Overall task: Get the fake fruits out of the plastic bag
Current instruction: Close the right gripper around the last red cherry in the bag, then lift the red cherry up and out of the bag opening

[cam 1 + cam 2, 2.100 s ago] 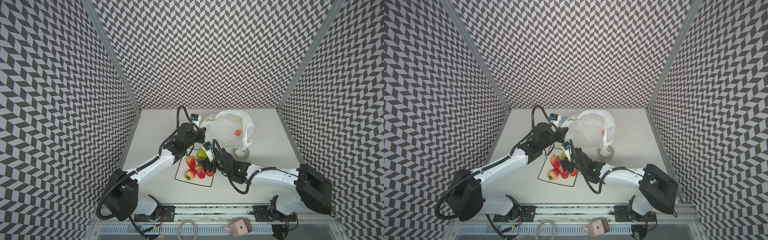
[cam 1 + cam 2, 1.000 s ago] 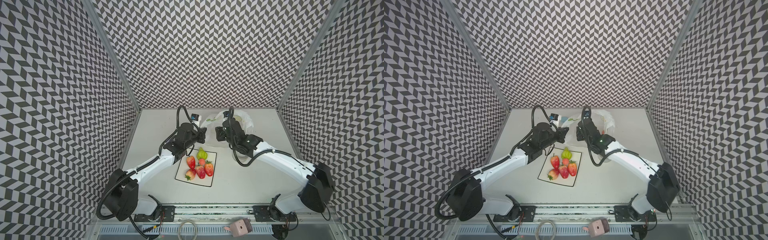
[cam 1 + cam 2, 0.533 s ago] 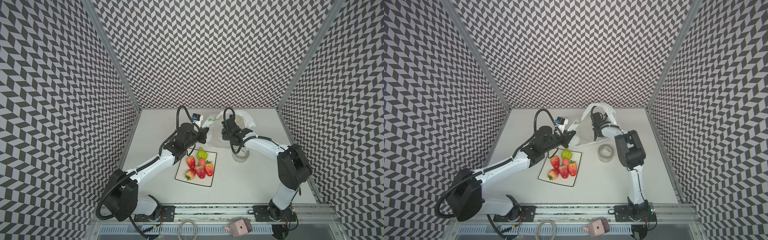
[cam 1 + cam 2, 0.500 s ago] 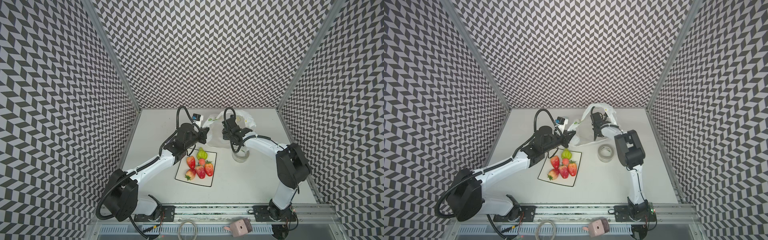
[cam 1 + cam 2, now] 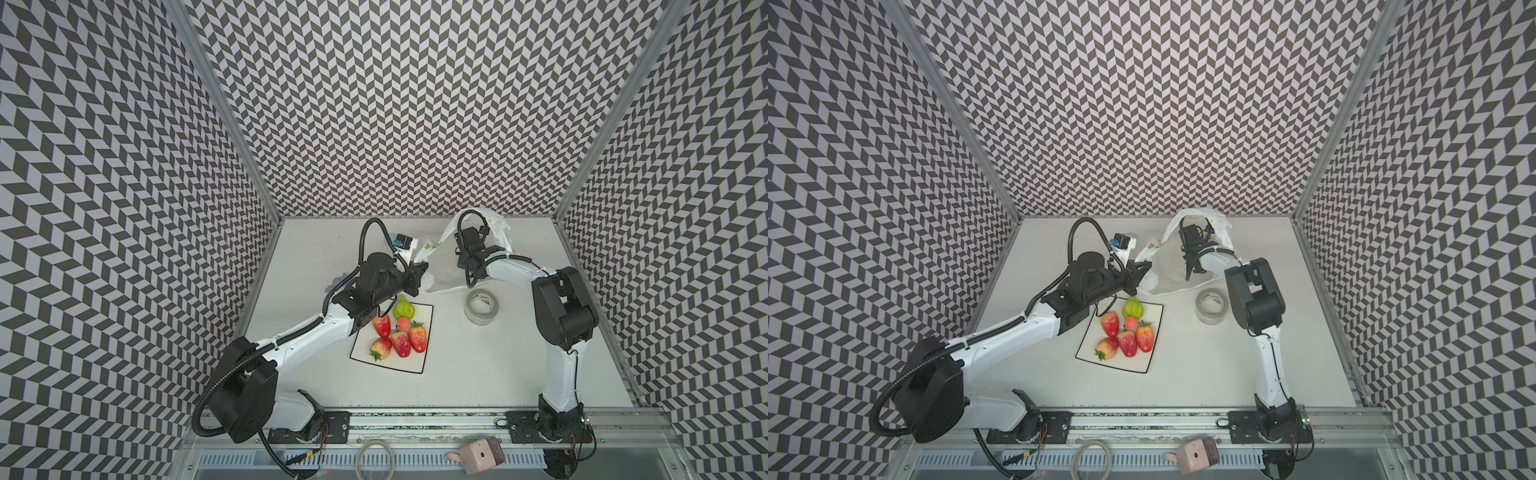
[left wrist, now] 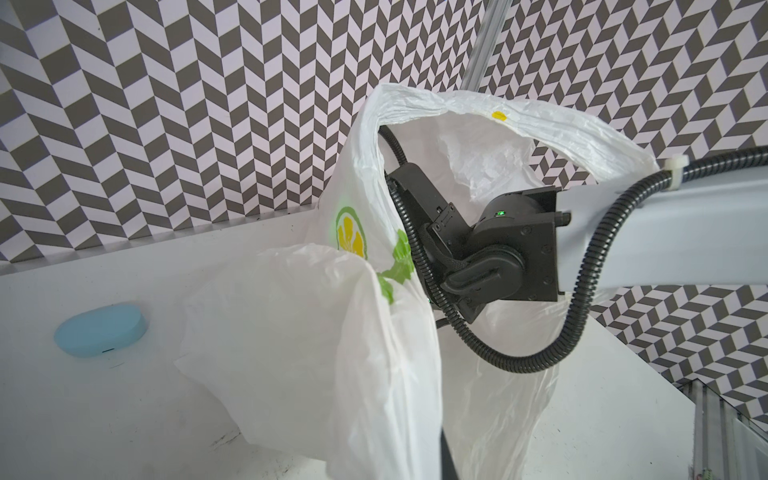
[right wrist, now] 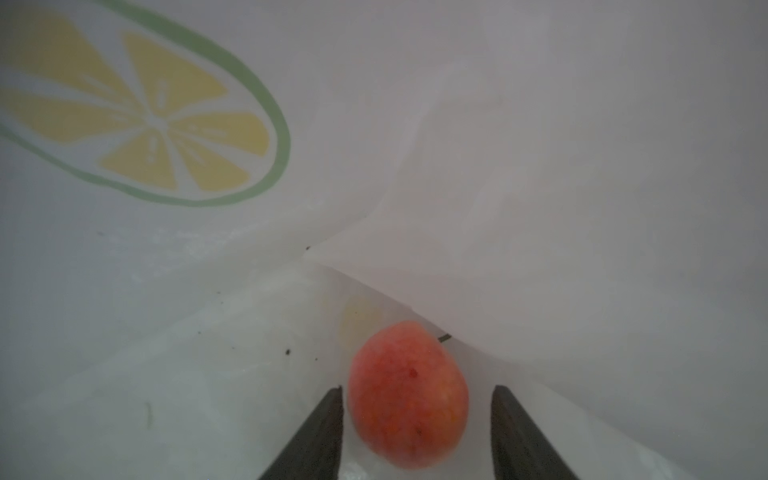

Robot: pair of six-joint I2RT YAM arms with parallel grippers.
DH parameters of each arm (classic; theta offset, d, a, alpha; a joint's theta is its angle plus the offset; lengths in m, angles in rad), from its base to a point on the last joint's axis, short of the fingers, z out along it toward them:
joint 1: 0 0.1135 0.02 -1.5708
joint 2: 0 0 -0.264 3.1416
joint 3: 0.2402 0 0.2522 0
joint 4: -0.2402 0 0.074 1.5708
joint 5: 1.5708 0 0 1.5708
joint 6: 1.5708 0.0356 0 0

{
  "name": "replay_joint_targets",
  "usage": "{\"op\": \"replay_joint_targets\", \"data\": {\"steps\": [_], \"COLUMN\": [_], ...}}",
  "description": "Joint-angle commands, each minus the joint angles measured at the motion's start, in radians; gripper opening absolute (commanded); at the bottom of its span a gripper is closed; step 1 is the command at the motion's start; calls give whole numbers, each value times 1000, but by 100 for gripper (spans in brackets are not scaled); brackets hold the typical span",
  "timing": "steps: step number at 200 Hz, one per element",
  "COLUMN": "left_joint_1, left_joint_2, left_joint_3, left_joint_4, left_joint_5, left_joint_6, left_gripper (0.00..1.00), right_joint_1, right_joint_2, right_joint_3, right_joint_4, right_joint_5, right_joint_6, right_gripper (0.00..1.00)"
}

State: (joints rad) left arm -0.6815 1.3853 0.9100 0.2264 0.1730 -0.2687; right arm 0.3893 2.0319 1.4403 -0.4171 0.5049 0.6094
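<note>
The plastic bag [image 6: 324, 340], far in the middle, is held up by its edge in the closed left gripper [image 5: 420, 269]. Inside it a round pinkish fruit [image 7: 407, 395] is flanked, untouched, by the open right gripper [image 7: 417, 390]. Six fruits [image 5: 401, 343] are laid on the plate [image 5: 411, 364].

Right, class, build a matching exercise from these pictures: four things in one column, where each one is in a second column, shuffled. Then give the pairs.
Things
1. knobbly pear
2. tape roll
3. pinkish-orange fruit in the right wrist view
4. light-blue blob

Places
A. inside the plastic bag, between the fingers of the open right gripper
B. on the table, shown only in the left wrist view
C. on the plate with the strawberries
D. on the table, right of the plate in both top views

Pairs: 1-C, 2-D, 3-A, 4-B
</note>
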Motion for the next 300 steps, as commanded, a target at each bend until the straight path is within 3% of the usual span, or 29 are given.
{"op": "replay_joint_targets", "data": {"steps": [1, 41, 83, 115, 152, 193, 269, 300], "left_joint_1": [-9, -9, -9, -7, -7, -6, 4, 8], "left_joint_2": [-4, 1, -4, -10, -1, 9, 50, 73], "left_joint_3": [-9, -2, -5, -11, -4, 5, 46, 67], "left_joint_4": [33, 33, 31, 28, 31, 31, 31, 31], "left_joint_5": [20, 25, 8, -4, -10, -31, -67, -71], "left_joint_6": [24, 33, 28, 31, 33, 33, 13, -3], "left_gripper": [0, 0, 0, 0, 0, 0, 0, 0], "right_joint_1": [-13, -25, -26, -24, -15, -4, 3, 3], "right_joint_2": [49, 134, 195, 158, 47, -121, -346, -405], "right_joint_3": [43, 127, 184, 147, 39, -101, -255, -311], "right_joint_4": [31, 3, -25, 27, 136, 250, 351, 384], "right_joint_5": [20, 3, -27, -52, -132, -282, -737, -858], "right_joint_6": [51, 37, -31, -82, -153, -192, -232, -223], "right_gripper": [73, 71, 57, 41, 34, 32, 32, 32]}}
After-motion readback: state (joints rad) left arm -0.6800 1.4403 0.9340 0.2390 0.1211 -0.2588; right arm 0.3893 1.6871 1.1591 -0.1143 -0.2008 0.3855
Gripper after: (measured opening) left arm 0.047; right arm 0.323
